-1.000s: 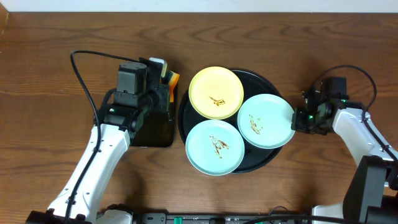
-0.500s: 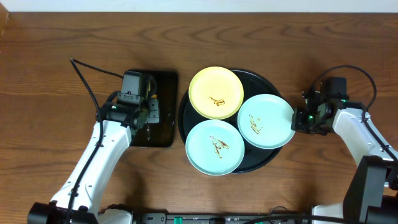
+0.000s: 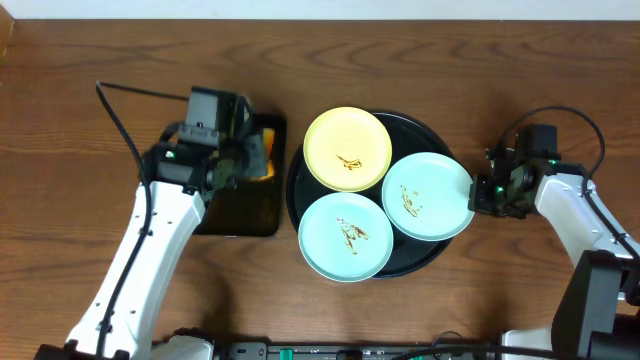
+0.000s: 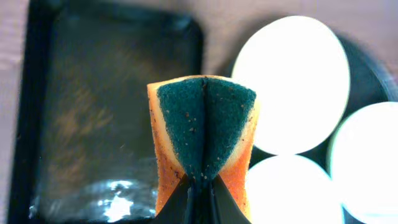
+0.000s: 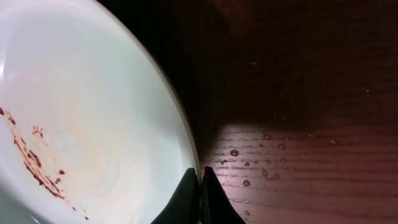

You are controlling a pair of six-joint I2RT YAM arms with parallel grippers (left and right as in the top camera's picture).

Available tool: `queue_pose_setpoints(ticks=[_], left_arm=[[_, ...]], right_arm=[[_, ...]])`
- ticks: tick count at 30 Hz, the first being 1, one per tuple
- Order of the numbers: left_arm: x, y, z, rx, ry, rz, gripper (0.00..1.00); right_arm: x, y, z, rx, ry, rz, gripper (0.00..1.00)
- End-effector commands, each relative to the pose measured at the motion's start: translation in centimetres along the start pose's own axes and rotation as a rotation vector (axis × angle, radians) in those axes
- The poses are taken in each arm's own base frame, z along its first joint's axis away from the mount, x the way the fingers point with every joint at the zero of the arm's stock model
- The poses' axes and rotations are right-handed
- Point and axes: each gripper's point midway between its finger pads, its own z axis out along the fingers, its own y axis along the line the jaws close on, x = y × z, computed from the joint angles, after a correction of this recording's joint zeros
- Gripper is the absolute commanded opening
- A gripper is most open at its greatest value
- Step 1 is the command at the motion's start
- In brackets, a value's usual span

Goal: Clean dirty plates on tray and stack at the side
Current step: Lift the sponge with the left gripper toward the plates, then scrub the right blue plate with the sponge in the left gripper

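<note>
Everything stands on a brown wooden table [image 3: 450,60] whose dark, wavy grain runs from left to right. Along its far edge there is a thin pale strip [image 3: 320,8]. At the right side, small drops [image 5: 234,152] sit on the wood, and the light makes a brighter patch there.

- Our left arm [image 3: 150,250] rises from the lower left of the overhead frame, with its wrist turned toward the centre at upper left.
- Our left gripper [image 4: 200,190] has its fingers pinched tight on a folded sponge [image 4: 205,124].
- Our right arm [image 3: 580,215] enters from the lower right corner, forearm angled up and leftward.
- Our right gripper [image 5: 200,186] points left at mid-right, fingertips closed on the rim of a mint-blue plate [image 5: 81,112].
</note>
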Motion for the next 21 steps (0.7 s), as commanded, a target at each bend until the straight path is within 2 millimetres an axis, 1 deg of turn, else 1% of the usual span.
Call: queue_pose_setpoints(ticks=[1, 7, 10, 11, 13, 15, 17, 21], left_arm=[[0.0, -3.5, -0.1, 0.096, 0.005, 0.014, 0.08], [1.1, -9.4, 2.5, 0.177, 0.063, 0.136, 0.08], [1.5, -12.5, 4.0, 0.206, 0.103, 0.195, 0.07], [1.8, -13.9, 4.5, 0.238, 0.123, 0.218, 0.07], [2.9, -16.5, 5.6, 0.323, 0.169, 0.243, 0.07], [4.3, -18.7, 7.1, 0.386, 0.208, 0.272, 0.07], [5.7, -19.8, 8.4, 0.395, 0.238, 0.297, 0.08], [9.4, -22.5, 10.0, 0.448, 0.313, 0.358, 0.07]], right_arm=[[0.8, -0.7, 0.4, 0.025, 0.028, 0.006, 0.01], [0.9, -0.7, 0.4, 0.025, 0.032, 0.007, 0.01], [0.9, -0.7, 0.4, 0.025, 0.032, 0.008, 0.01], [0.9, -0.7, 0.4, 0.025, 0.032, 0.008, 0.01], [0.9, -0.7, 0.4, 0.025, 0.032, 0.008, 0.01], [1.0, -0.7, 0.4, 0.025, 0.034, 0.008, 0.01], [1.0, -0.7, 0.4, 0.025, 0.034, 0.008, 0.01], [1.0, -0.7, 0.4, 0.025, 0.034, 0.008, 0.01]])
